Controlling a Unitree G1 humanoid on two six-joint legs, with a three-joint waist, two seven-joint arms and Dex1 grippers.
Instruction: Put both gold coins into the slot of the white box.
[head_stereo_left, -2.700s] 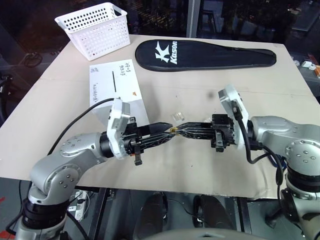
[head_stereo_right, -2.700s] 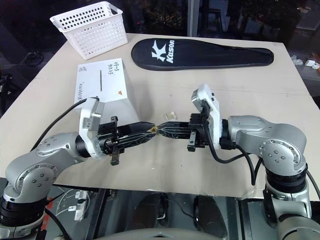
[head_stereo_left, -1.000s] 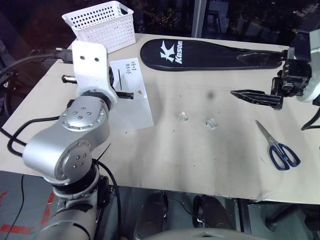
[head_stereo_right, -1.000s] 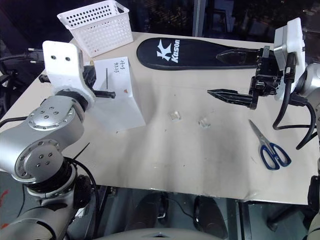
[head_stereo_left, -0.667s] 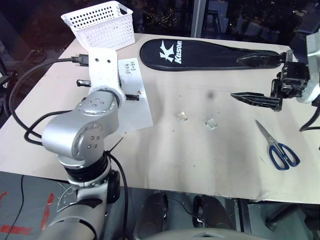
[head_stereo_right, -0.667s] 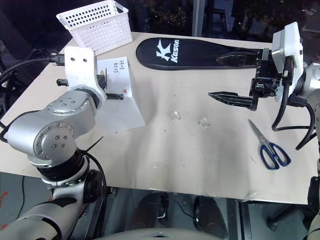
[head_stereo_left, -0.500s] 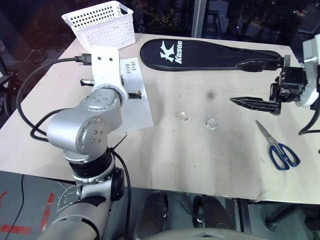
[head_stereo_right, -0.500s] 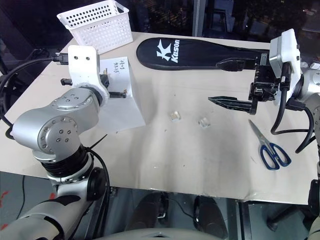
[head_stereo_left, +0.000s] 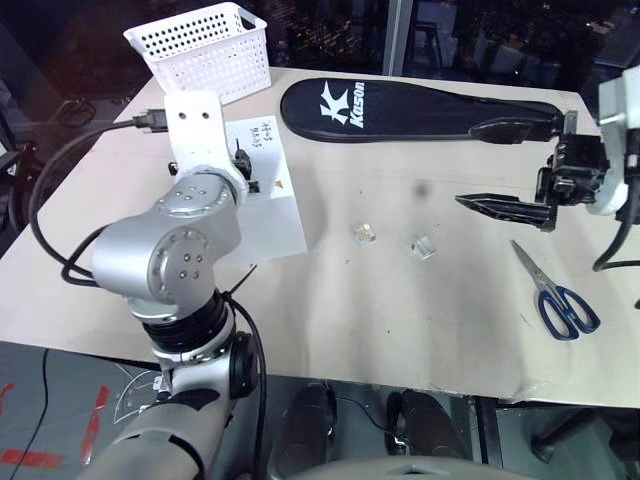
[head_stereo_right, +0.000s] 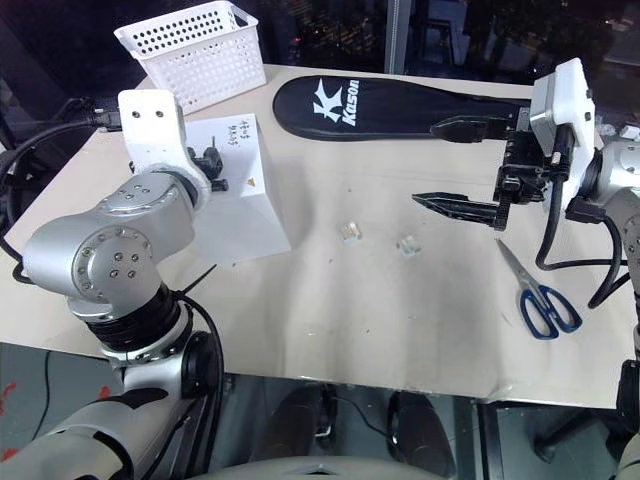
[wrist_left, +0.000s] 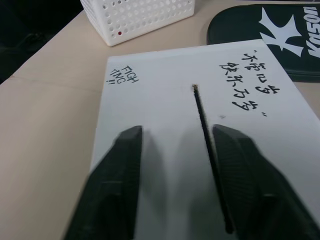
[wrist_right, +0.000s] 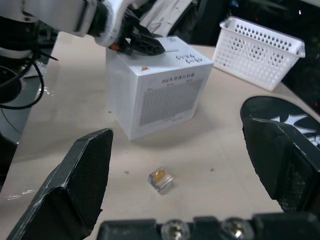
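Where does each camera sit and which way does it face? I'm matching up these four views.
Left eye, right eye: on the head, looking forward and down over the table; both arms show.
Left wrist: on the left arm, looking along the open left pincer at the white box and slot.
Right wrist: along the open right pincer toward the white box.
Shared: the box and white basket.
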